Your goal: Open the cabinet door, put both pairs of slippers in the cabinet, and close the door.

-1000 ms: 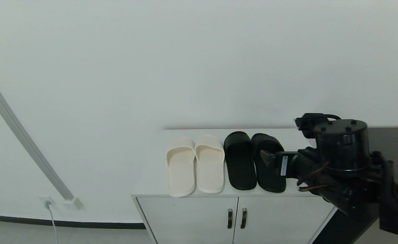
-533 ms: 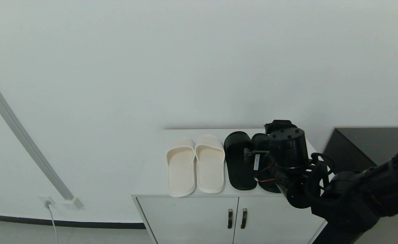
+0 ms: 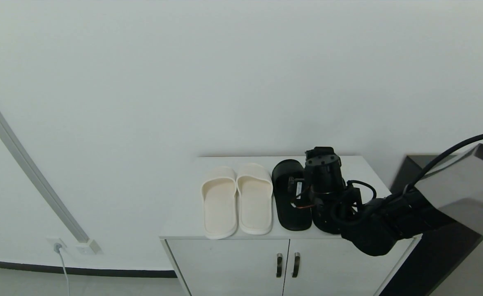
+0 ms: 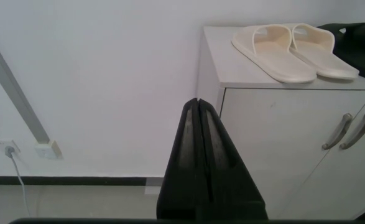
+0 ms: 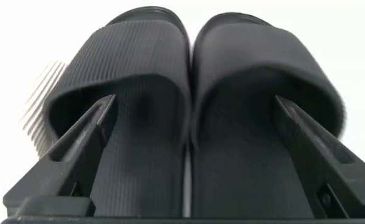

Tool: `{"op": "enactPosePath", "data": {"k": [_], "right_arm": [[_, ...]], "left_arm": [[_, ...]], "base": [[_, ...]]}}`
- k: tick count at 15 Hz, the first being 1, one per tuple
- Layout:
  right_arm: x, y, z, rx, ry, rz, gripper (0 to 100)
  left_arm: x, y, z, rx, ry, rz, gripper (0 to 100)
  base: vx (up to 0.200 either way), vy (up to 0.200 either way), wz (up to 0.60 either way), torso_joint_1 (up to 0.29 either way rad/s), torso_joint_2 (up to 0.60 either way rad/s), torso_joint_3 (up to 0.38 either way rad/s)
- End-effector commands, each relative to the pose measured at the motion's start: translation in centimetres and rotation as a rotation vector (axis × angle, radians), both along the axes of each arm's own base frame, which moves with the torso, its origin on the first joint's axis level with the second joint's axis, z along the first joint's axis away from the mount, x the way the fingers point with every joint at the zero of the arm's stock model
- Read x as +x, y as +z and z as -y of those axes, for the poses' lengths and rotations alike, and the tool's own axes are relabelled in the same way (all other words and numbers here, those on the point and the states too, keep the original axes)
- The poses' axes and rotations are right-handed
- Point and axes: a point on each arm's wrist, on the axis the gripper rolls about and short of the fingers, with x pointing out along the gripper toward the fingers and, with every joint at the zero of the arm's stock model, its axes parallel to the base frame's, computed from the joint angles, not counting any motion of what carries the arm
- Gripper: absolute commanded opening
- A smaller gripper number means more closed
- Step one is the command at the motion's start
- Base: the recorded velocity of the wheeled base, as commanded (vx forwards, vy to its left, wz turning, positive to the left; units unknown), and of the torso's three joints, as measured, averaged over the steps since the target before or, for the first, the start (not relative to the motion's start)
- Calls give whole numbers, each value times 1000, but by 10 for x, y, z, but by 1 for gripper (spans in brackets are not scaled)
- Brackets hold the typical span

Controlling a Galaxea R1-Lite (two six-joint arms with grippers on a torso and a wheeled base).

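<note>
The white cabinet [image 3: 225,267] stands against the wall with both doors shut. On its top the cream slippers [image 3: 237,201] lie just beside the black slippers [image 3: 282,197]. My right pincer [image 5: 194,99] is spread wide, one finger at each outer side of the black pair. My left pincer [image 4: 198,109] is pressed closed and empty, off the cabinet's left side.

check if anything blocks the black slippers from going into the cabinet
Yes: both cabinet doors are shut, directly below the black slippers lying on the cabinet top. Nothing visible stands between the open right gripper and the slippers.
</note>
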Motion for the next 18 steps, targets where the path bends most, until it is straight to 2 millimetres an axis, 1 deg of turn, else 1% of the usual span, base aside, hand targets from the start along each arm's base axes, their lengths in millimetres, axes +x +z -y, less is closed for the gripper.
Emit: {"op": "enactPosePath", "data": {"k": [1, 5, 8, 9, 15, 17, 18], "right_arm": [[14, -13, -7, -11, -8, -6, 100], [32, -20, -7, -14, -30, 0, 100], [34, -19, -7, -7, -37, 8, 100], [35, -18, -7, -3, -35, 14, 0], [34, -18, -6, -11, -34, 16, 0], [34, -13, -5, -5, -35, 26, 0], [31, -5, -4, -1, -33, 38, 0]], "left_arm": [[0, 0, 0, -2, 1, -1, 0], [0, 0, 0, -2, 1, -1, 0], [0, 0, 0, -2, 1, -1, 0], [0, 0, 0, -2, 1, -1, 0], [0, 0, 0, -2, 1, -1, 0], [0, 0, 0, -2, 1, -3, 0], [0, 0, 0, -2, 1, -1, 0]], "base": [[0, 0, 0, 0, 0, 0], [0, 0, 0, 0, 0, 0], [0, 0, 0, 0, 0, 0], [0, 0, 0, 0, 0, 0], [0, 0, 0, 0, 0, 0], [0, 0, 0, 0, 0, 0], [0, 0, 0, 0, 0, 0]]}}
